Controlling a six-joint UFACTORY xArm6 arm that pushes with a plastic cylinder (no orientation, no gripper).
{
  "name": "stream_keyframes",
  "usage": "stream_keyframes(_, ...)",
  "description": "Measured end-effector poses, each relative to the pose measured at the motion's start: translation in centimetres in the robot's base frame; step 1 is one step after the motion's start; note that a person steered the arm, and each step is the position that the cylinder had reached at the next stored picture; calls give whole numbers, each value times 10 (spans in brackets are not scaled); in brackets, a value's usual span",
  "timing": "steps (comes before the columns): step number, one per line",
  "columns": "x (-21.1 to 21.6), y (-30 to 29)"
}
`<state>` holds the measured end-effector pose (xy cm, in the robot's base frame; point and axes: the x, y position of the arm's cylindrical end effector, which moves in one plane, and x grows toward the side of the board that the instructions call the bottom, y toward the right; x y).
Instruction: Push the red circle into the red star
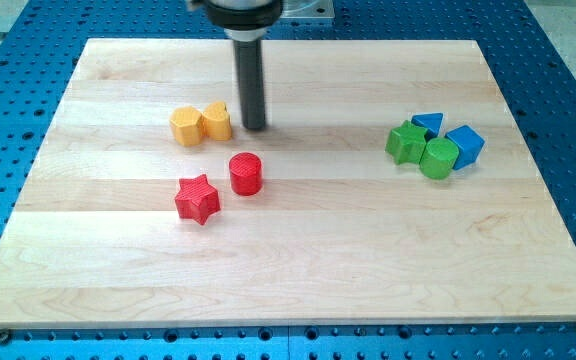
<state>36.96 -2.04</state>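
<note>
Pale wooden surface [298, 270] laid over a blue perforated bench [568, 70], seen from the view's bottom edge looking up across the boards.

End effector: plain dark rod coming down from the view's top, no jaws to part or close, so nothing clamped. My tip [255, 128] down on the wood, just to the view's right of the yellow cylinder-like block [217, 120], very close, contact not certain from here. Touching that one on its left, a yellow hexagon-like block [185, 126], the pair sitting side by side as one little cluster.

Below the tip, toward the view's bottom, the red circle, a short upright red cylinder [245, 172], clear of the rod with bare wood between. Down and to the view's left of it, the red star [198, 198], near the circle but apart, a thin strip of surface showing between the two.

Well away on the view's right, a tight huddle of four: green block of irregular shape [404, 143] at the left of the group, green cylinder [438, 158] pressed in beside it, blue triangle-like block [428, 123] behind them toward the view's top, blue cube-like block [466, 146] at the far right, touching the green cylinder.
</note>
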Motion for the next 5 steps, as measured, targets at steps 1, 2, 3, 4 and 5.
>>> stream_keyframes(1,30,18)
stream_keyframes(2,71,0)
stream_keyframes(3,104,-3)
stream_keyframes(4,107,-13)
stream_keyframes(5,141,79)
